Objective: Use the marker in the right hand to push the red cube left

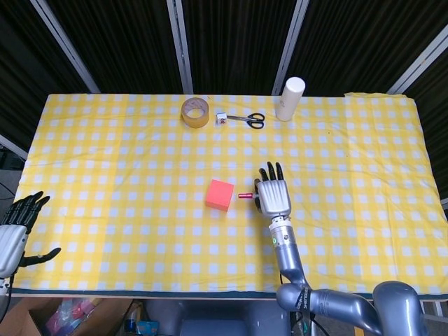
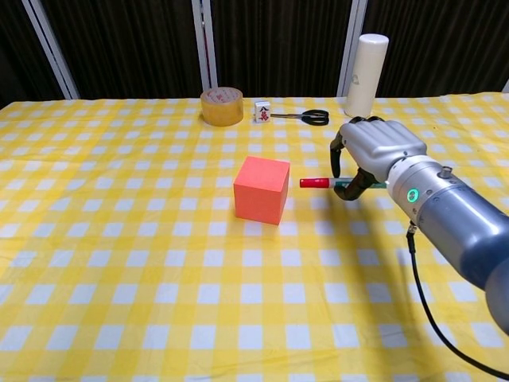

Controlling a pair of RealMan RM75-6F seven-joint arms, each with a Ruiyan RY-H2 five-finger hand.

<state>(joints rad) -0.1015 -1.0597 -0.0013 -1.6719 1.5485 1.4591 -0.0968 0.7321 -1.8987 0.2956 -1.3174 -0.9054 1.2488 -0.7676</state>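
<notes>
Red is the colour of both task items: the red cube [image 2: 262, 189] and the cap end of the marker [image 2: 321, 183]. The cube sits on the yellow checked tablecloth [image 1: 105, 161] near the centre of the head view, about at the centre in the chest view, turned a little out of line with the check pattern.

Right hand [image 2: 374, 155]: positioned just right of the cube, fingers curled around the marker body. The marker lies roughly level, red tip pointing toward the left of the frame. A small gap of cloth shows between tip and the cube's right face in both views; there is no contact.

Left hand [image 1: 15, 231]: at the lower left edge of the head view, off the table edge, fingers spread, holding nothing.

Task status (judgement): with the tip apart from the cube, no push is being applied at this moment. Whether the cube has travelled far enough left cannot be determined from these frames. If more displacement is required, the tip needs to close the gap and meet the right face near its middle, since the rotated cube may pivot under an off-centre push.

Along the upper edge of the table lie a tape roll [image 1: 195, 112], scissors [image 1: 246, 120] and a white cylinder [image 1: 289, 98], well apart from the work area.
</notes>
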